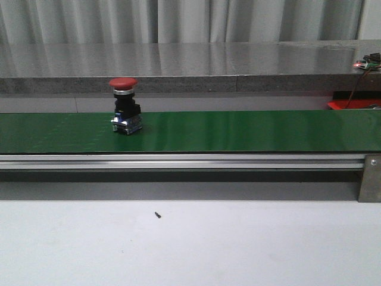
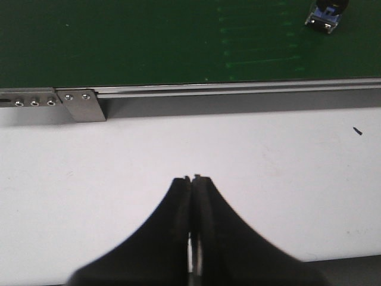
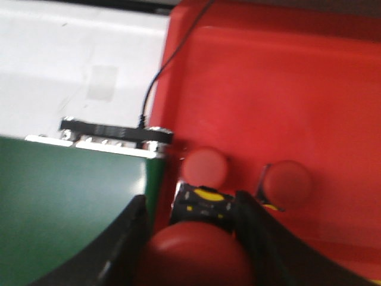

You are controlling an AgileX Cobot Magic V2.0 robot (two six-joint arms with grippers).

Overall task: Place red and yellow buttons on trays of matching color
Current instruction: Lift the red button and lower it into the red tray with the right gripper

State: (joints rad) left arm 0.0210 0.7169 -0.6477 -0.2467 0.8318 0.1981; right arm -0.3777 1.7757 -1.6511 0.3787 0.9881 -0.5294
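A red button (image 1: 124,83) stands upright on the green belt (image 1: 250,130), toward the left side, its black body and metal base beneath the cap. The left pincer (image 2: 194,179) hangs over the white surface (image 2: 286,179) near the belt's metal rail (image 2: 238,89), its tips pressed together and empty. The right pincer (image 3: 196,229) is over the red tray (image 3: 286,89), clamped on another red button (image 3: 199,253); two more red buttons (image 3: 205,165) sit in the tray just beyond it
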